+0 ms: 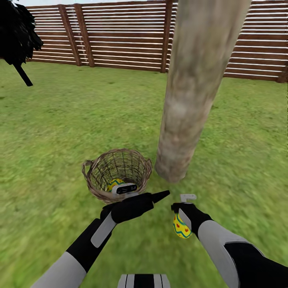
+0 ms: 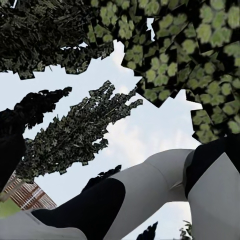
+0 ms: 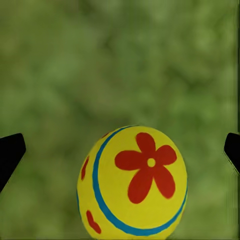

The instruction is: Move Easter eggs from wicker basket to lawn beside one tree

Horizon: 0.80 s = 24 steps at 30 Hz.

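Thick trunk [image 1: 192,92] blocks ahead-right, basket [image 1: 117,173] beside it, grass [image 1: 60,132] seemingly open elsewhere

Black-foliaged tree [image 1: 18,30] before slatted fence [image 1: 120,36]

The left arm [image 1: 120,212] hides most of the egg in the basket [image 1: 115,183]; the tree [image 1: 192,100] trunk runs off the top edge; the lawn [image 3: 120,60] under the right wrist is blurred.

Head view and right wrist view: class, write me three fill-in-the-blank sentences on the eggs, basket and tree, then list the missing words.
1. The wicker basket stands on the lawn beside the pale trunk of the ____.
2. The egg between the right gripper's fingertips carries a red ____.
3. Another egg lies inside the ____.

Missing words: tree; flower; basket.
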Motion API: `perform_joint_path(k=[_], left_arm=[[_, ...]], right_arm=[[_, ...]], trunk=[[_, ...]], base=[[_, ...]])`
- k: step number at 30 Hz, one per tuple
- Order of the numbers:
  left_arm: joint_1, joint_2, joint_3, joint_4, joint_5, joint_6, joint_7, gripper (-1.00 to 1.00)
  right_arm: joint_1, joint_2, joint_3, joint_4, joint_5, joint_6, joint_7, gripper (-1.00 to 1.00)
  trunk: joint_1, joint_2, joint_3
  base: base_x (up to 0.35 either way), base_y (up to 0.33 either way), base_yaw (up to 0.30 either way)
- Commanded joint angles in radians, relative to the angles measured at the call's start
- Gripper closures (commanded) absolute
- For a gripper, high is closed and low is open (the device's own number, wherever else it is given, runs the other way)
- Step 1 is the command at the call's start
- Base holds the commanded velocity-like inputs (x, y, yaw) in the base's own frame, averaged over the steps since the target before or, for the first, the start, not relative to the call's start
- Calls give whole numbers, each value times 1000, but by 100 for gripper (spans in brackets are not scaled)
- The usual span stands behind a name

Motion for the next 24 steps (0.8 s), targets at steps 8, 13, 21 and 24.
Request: perform_joint_path(k=[8, 13, 21, 24], left_arm=[[0, 0, -2, -3, 5, 12, -2, -100], [0, 0, -2, -9, 4, 13, -2, -100], [0, 0, -3, -20, 5, 15, -2, -100], [0, 1, -3, -21, 5, 16, -3, -100]], right_arm=[[0, -1, 0, -69, -1, 99, -3, -100], [0, -2, -1, -169, -2, 233, 15, -100], [10, -17, 1, -386, -2, 457, 208, -100], [14, -28, 1, -443, -3, 467, 265, -100]], trunk=[[-4, 2, 30], [-6, 3, 50], [-10, 5, 81], [-11, 5, 92]], base=[[0, 0, 0], [0, 0, 0], [0, 0, 0], [0, 0, 0]])
